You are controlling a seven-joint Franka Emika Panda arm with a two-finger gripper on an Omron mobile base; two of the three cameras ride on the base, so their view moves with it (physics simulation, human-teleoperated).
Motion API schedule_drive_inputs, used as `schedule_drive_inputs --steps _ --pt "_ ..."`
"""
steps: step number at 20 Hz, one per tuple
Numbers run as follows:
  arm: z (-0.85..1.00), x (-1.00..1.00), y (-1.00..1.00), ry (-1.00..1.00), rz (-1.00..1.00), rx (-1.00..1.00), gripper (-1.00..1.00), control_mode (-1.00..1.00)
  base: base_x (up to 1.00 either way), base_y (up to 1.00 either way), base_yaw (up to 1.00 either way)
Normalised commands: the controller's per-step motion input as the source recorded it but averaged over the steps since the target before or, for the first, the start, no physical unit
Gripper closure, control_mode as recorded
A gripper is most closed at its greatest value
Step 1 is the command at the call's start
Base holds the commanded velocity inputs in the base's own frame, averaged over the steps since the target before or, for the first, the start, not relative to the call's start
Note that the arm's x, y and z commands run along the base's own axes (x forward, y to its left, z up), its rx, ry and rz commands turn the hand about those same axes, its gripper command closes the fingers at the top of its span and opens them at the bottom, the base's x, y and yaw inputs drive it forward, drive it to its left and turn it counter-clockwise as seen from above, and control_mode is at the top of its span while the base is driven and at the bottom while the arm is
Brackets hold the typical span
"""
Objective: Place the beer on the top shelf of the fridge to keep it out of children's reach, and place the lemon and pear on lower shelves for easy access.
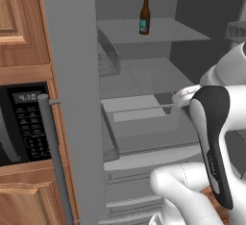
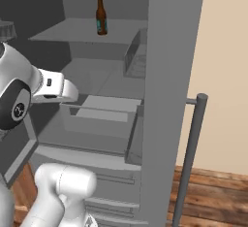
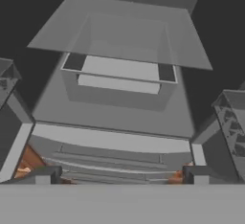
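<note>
Wooden cabinets flank the open fridge [image 1: 72,99], where the beer [image 1: 144,15] stands upright on the top shelf [image 1: 158,31]. Empty, the claw [image 3: 122,176] hangs spread before a lower drawer [image 3: 119,82]. I'd withdraw it straight back, clear of the door racks, then fetch the fruit.

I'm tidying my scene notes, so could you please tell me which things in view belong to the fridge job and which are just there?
Job:
beer, upright on the top shelf
fridge, door open
lower shelves
gripper, open, empty

Just there:
microwave
wooden cabinets
</note>
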Motion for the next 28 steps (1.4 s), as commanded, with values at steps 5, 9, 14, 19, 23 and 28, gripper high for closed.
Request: schedule_drive_inputs --steps 5,9,14,19,23,28 --pt "0.00 0.00 0.00 0.00 0.00 0.00 -1.00 1.00 -1.00 0.00 0.15" --pt "0.00 0.00 0.00 0.00 0.00 0.00 -1.00 1.00 -1.00 0.29 0.31" --pt "0.00 0.00 0.00 0.00 0.00 0.00 -1.00 1.00 -0.53 0.90 0.49" --pt "0.00 0.00 0.00 0.00 0.00 0.00 -1.00 1.00 0.02 1.00 0.55" --pt "0.00 0.00 0.00 0.00 0.00 0.00 -1.00 1.00 0.52 0.98 0.41" --pt "0.00 0.00 0.00 0.00 0.00 0.00 -1.00 1.00 0.93 0.87 0.30"
